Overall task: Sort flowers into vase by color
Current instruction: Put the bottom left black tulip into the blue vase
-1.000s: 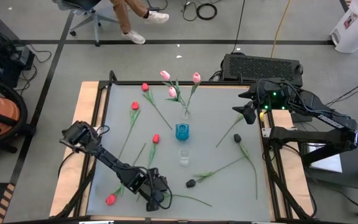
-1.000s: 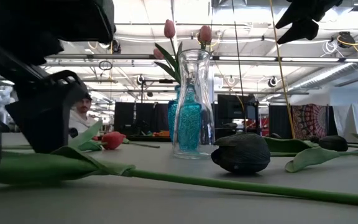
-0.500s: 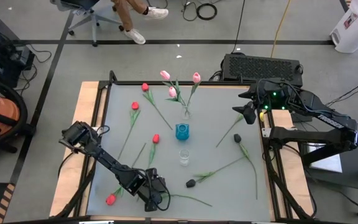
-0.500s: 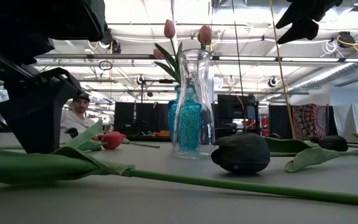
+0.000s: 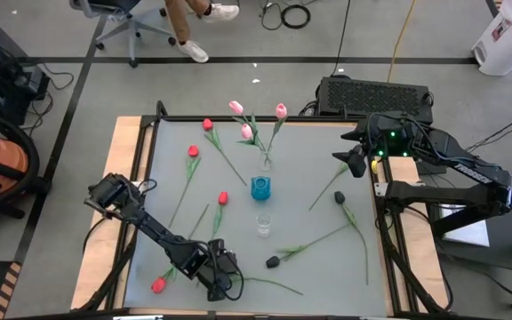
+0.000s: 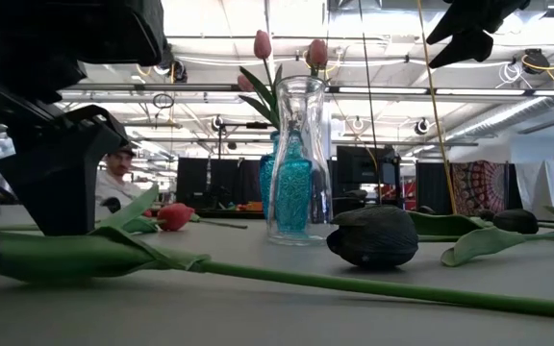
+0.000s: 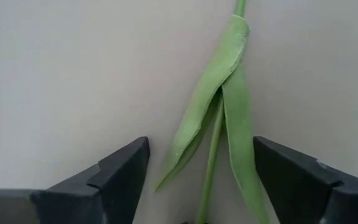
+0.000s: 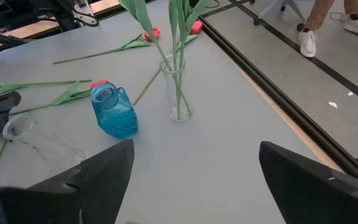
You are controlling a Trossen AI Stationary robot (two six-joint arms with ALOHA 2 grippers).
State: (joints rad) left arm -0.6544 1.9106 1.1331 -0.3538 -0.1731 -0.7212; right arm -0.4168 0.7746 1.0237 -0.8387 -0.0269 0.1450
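The left gripper [image 7: 197,186] has its jaws wide astride a green stem [image 7: 213,149] near the front edge of the table, gripping nothing yet, the right gripper [image 5: 352,162] hangs open; three pink tulips [image 5: 258,122] are sorted, nine remain on the worktop [image 5: 318,258].

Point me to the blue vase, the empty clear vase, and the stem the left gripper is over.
blue vase [image 5: 260,188], high view, on its body.
empty clear vase [image 5: 263,224], high view, on its rim.
green stem [image 7: 211,163], left wrist view, on the stem between the open fingers.
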